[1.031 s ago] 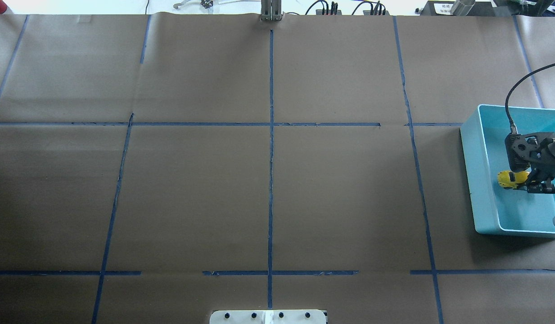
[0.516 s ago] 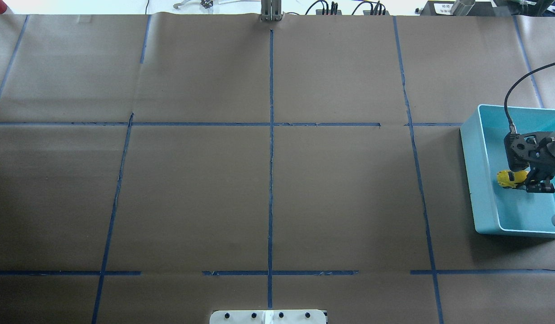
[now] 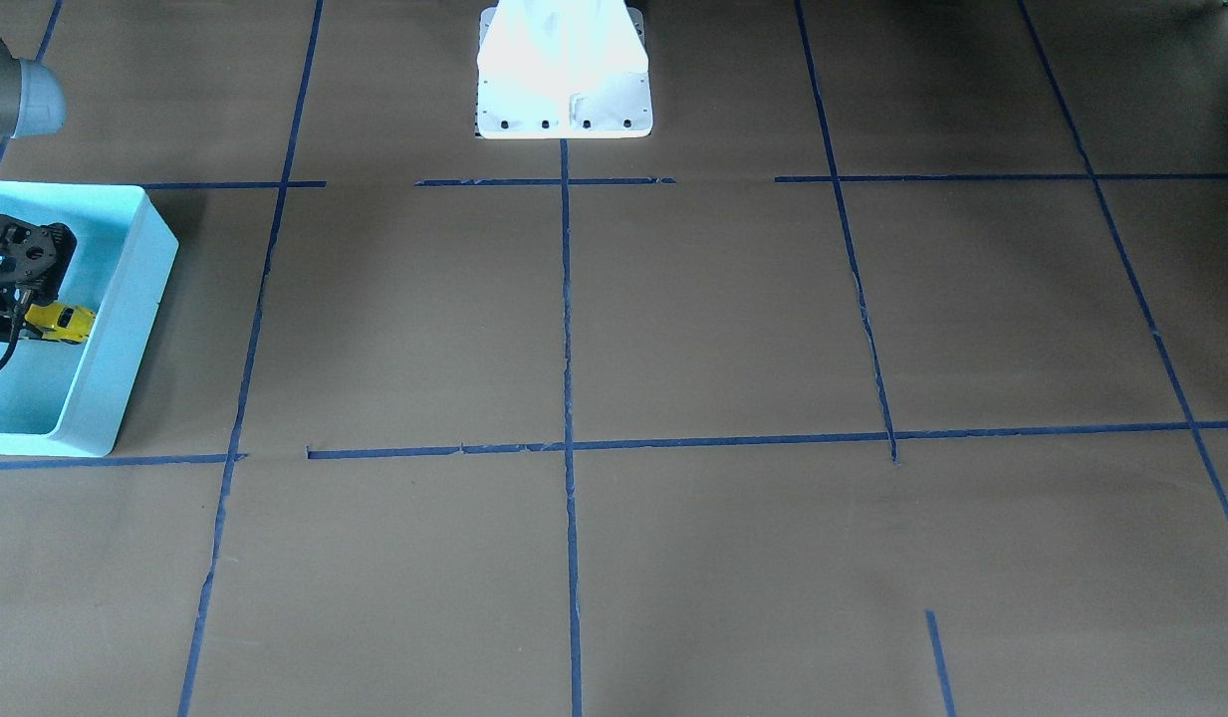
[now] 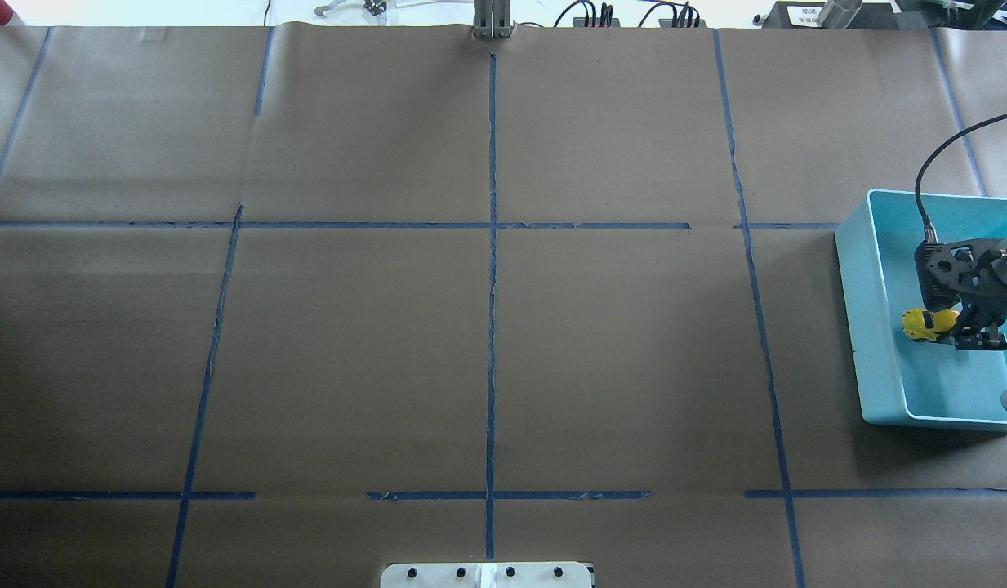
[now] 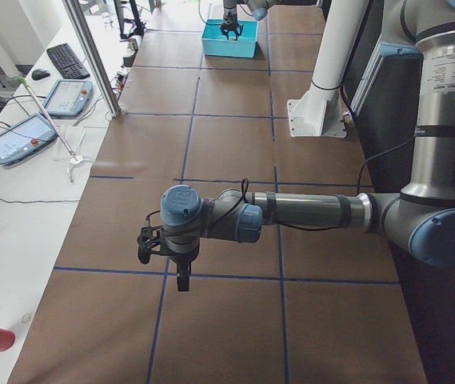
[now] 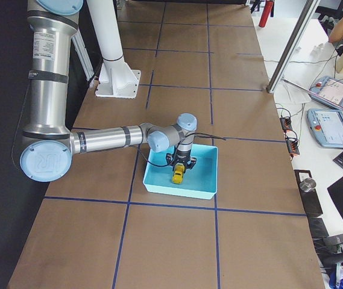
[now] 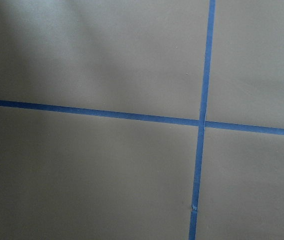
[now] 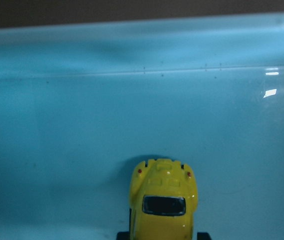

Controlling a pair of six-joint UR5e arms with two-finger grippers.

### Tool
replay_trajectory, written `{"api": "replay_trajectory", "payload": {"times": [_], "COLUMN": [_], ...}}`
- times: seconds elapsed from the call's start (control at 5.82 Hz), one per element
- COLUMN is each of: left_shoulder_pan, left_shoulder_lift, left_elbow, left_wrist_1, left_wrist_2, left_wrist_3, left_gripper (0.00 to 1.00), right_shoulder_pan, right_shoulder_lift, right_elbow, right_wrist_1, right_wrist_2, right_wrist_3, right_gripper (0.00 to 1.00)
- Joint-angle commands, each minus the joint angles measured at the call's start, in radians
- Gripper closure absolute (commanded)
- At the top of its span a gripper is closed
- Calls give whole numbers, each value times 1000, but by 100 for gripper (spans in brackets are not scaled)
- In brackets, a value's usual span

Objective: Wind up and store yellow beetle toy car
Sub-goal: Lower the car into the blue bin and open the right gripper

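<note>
The yellow beetle toy car (image 4: 924, 323) is low inside the light blue bin (image 4: 871, 327) at the table's right end. My right gripper (image 4: 960, 331) reaches down into the bin and is opening around the car's rear half. In the right wrist view the car (image 8: 164, 200) points toward the bin's wall (image 8: 132, 50), with a black fingertip (image 8: 123, 235) at each side and its shadow close under its nose. The car also shows in the front view (image 3: 61, 321). My left gripper (image 5: 181, 276) hangs over bare brown paper far from the bin; I cannot tell if it is open.
Brown paper with a grid of blue tape lines (image 4: 492, 245) covers the table. The white robot base (image 4: 487, 574) sits at the near edge. Cables and small gear (image 4: 601, 15) line the far edge. A black cable (image 4: 928, 180) loops over the bin.
My right gripper has opened slightly. Nothing else has moved.
</note>
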Motion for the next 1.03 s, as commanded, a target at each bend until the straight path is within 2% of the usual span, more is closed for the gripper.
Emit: {"api": "replay_trajectory", "payload": {"times": [0.0,0.17,0.52,0.69,0.86], "left_shoulder_pan": [0,0,0,0,0], "left_shoulder_lift": [0,-2,-2,-2,-2], "left_elbow": [0,-1,0,-1,-1], "left_wrist_1": [0,0,0,0,0], "left_wrist_2": [0,0,0,0,0], "left_wrist_3": [0,0,0,0,0], "left_gripper": [0,0,0,0,0], "right_shoulder_pan": [3,50,161,223,324], "right_shoulder_lift": [-2,-9,-111,-155,-144], "right_elbow": [32,61,197,213,216], "right_wrist_1": [-1,0,-15,-33,-173], "right_wrist_2": [14,96,134,166,195], "right_wrist_3": [1,0,0,0,0], "right_gripper": [0,0,0,0,0]}}
